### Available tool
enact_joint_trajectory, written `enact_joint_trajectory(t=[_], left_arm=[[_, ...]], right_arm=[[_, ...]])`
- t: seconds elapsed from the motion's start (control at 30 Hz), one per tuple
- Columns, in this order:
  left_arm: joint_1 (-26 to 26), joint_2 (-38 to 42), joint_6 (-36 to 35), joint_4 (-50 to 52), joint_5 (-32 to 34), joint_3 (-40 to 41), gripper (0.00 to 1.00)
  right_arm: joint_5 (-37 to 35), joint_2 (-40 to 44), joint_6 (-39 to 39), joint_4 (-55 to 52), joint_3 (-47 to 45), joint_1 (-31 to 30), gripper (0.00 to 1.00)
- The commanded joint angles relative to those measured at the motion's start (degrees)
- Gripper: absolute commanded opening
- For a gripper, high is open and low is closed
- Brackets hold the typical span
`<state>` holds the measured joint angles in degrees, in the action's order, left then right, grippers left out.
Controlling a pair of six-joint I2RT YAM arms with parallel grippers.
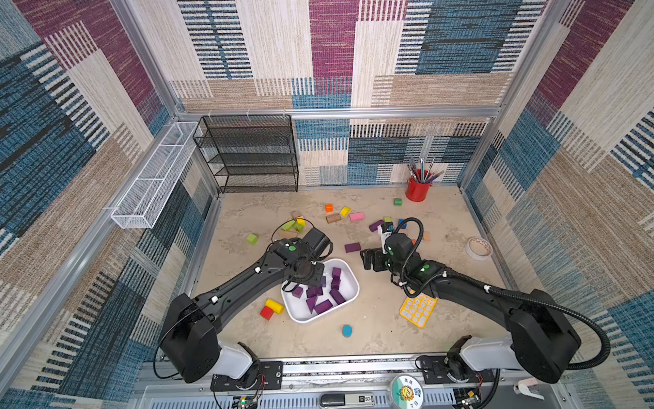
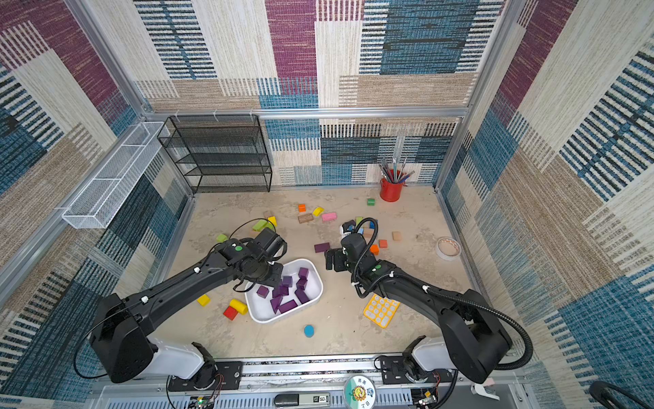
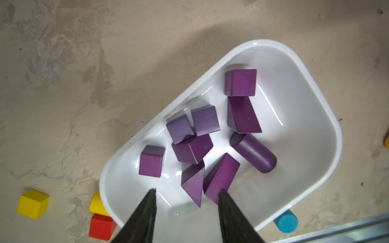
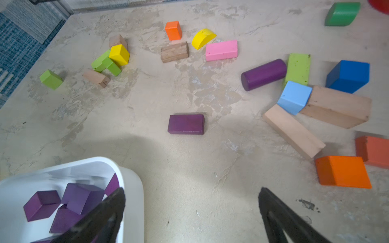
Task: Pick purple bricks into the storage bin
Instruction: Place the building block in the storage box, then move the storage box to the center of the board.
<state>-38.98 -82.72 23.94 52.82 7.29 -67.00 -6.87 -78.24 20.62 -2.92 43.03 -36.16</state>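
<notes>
The left arm (image 1: pixel 240 287) reaches from the near left corner in towards the middle, elbow raised and wrist bent so that the left pincer (image 3: pixel 188 191) points straight down. Its jaws stand partly apart and clamp nothing. The right arm (image 1: pixel 470 288) stretches from the near right corner towards the middle as well, with its forearm low. The right pincer (image 4: pixel 192 190) tilts forward and down, its jaws spread wide and holding nothing.

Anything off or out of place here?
Nothing spilled or damaged. The white bin sits skewed to the front edge of the table. Two purple blocks lie outside it: a flat bar and a cylinder beside a green block.
</notes>
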Motion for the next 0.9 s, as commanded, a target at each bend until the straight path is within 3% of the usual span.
enact_joint_trajectory(t=[0.0, 0.53, 0.87], left_arm=[[2.10, 0.50, -1.56, 2.64, 0.29, -0.64, 0.50], [14.46, 5.84, 0.58, -1.08, -7.82, 6.22, 0.52], [17.17, 8.17, -1.39, 0.26, -7.58, 5.92, 0.52]], right_arm=[[2.57, -0.88, -1.12, -0.73, 0.95, -0.59, 0.97], [1.97, -6.89, -2.60, -6.68, 5.31, -7.53, 0.87], [3.11, -11.25, -2.56, -8.39, 7.41, -9.09, 0.67]])
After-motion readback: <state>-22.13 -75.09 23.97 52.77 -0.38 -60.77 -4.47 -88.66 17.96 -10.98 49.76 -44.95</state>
